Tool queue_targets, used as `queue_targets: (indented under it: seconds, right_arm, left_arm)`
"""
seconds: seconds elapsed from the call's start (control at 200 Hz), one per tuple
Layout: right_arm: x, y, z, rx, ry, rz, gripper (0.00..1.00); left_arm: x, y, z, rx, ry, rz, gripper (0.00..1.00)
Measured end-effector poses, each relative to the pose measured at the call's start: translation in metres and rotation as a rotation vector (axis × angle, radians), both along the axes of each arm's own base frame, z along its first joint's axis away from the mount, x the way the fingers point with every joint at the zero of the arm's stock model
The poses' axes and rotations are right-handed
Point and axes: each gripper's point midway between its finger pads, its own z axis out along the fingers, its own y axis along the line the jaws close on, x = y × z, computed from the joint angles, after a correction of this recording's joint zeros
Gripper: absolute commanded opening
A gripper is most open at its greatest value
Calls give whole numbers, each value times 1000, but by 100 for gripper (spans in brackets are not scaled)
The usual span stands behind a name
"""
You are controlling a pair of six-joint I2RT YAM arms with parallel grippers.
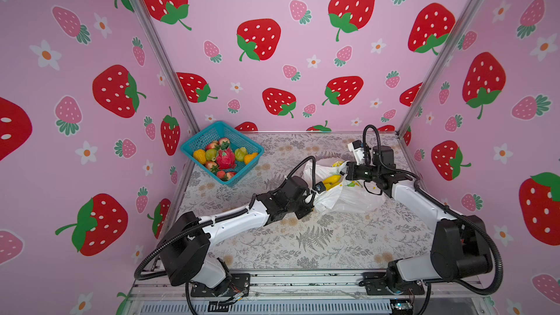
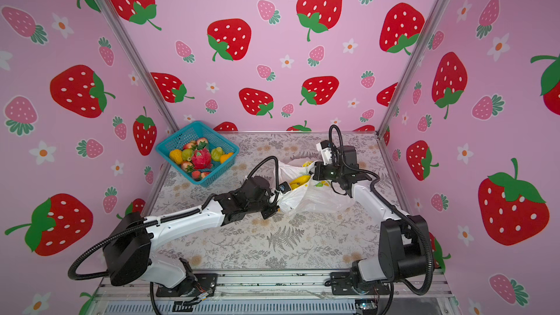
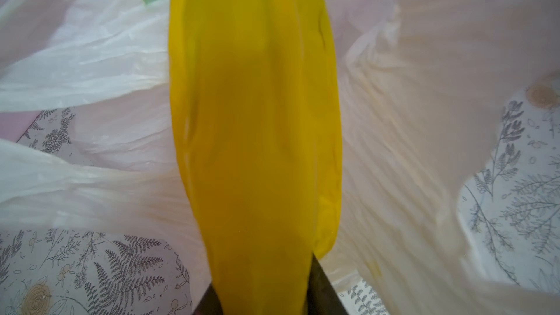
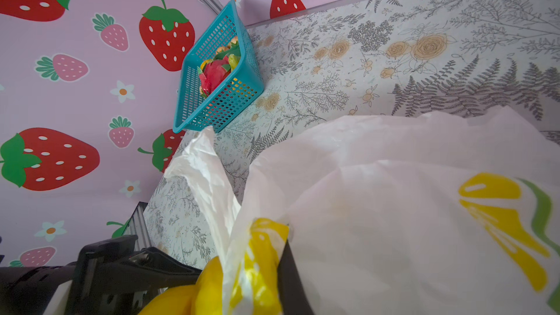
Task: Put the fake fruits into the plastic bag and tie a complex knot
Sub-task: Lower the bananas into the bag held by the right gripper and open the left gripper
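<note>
Near the middle of the bench (image 1: 303, 243), my left jaws, partly closed around a banana (image 3: 254, 131), hold it at the mouth of the bag (image 1: 354, 199). My right jaws, pinched fully shut on the bag's thin rim, hold that mouth up. The other fruits (image 1: 225, 157) sit in the basket (image 1: 194, 143) at the far left corner. The risk, as I judge it: the slick film slips from my right jaws, the mouth sags, and the banana snags the rim or drops outside.
</note>
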Motion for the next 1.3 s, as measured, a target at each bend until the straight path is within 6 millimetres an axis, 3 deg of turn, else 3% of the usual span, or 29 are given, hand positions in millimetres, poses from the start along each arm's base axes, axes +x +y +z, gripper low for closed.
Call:
queue_targets:
  seconds: [0.31,0.51,0.805,0.991,1.301]
  right_arm:
    - [8,-15,-12,-119,-7,-65,7]
    - [11,-16,-8,-142,-22,-76,9]
    - [11,-10,-8,-144,-9,-61,9]
    - [9,-5,-2,-113,-7,-38,9]
    - [-2,8,18,-20,-37,37,9]
  left_arm:
    - [1,5,15,-56,-26,29,12]
    - [-5,7,26,-106,-52,5,12]
    - [-7,3,-3,-15,-29,-44,12]
    - [6,-3,2,16,-48,-32,11]
    - [44,-21,6,49,-24,82,14]
